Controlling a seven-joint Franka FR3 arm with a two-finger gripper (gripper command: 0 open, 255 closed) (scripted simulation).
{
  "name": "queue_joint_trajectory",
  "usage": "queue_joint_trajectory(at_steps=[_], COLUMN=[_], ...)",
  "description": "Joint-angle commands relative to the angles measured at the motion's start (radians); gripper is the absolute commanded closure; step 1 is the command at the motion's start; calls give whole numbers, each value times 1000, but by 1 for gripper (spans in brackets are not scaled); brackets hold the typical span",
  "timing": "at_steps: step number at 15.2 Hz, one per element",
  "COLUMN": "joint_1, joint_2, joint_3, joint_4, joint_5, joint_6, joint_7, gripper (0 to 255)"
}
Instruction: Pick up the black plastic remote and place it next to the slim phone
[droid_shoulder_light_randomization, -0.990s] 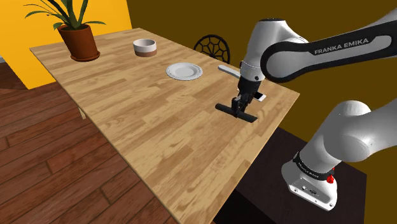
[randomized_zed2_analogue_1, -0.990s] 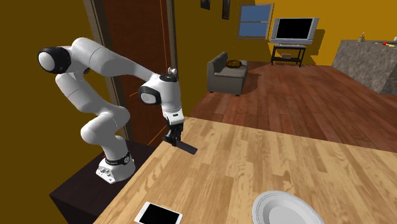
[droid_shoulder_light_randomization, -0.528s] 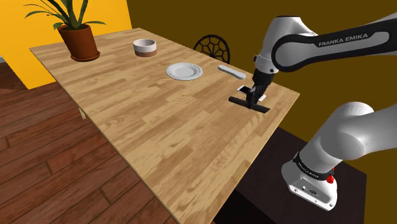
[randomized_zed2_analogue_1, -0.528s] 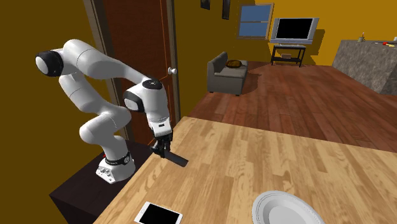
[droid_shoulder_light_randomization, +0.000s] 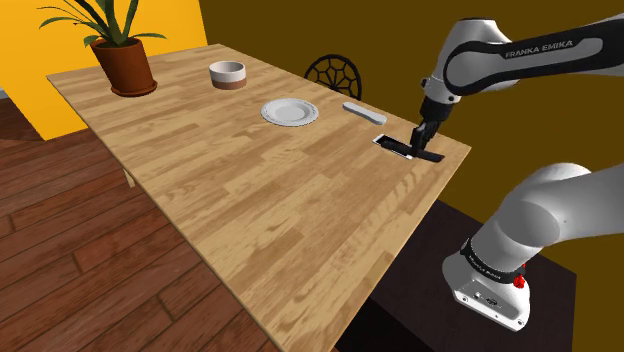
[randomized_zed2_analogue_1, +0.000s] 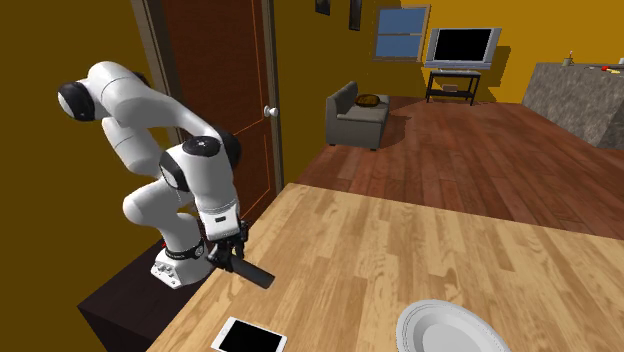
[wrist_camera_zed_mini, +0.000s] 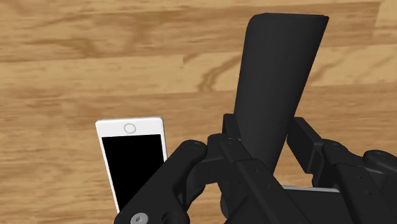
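Over the wooden table (droid_shoulder_light_randomization: 250, 200), near its corner, the black gripper (droid_shoulder_light_randomization: 424, 138) has its jaws clasped on the black remote (wrist_camera_zed_mini: 280, 76), held low and just beside the white-rimmed phone (wrist_camera_zed_mini: 132, 162) lying flat.

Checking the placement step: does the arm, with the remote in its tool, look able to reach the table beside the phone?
Probably yes. The tool is shut on the black remote and hangs close beside the white-framed phone. Only bare wood of the table shows between them.
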Motion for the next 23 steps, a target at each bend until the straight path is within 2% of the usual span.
queue_joint_trajectory(at_steps=[1,7,12,16,20,23], joint_1=[-34,-104,-135,-143,-144,-142], joint_2=[22,123,236,342,473,496], joint_3=[-49,-182,-290,-375,-463,-471], joint_4=[13,101,205,306,431,407], joint_5=[-36,-109,-135,-127,-83,-73], joint_6=[7,19,32,38,38,81], joint_7=[-59,-215,-345,-455,-583,-594], gripper=[255,255,255,255,255,255])
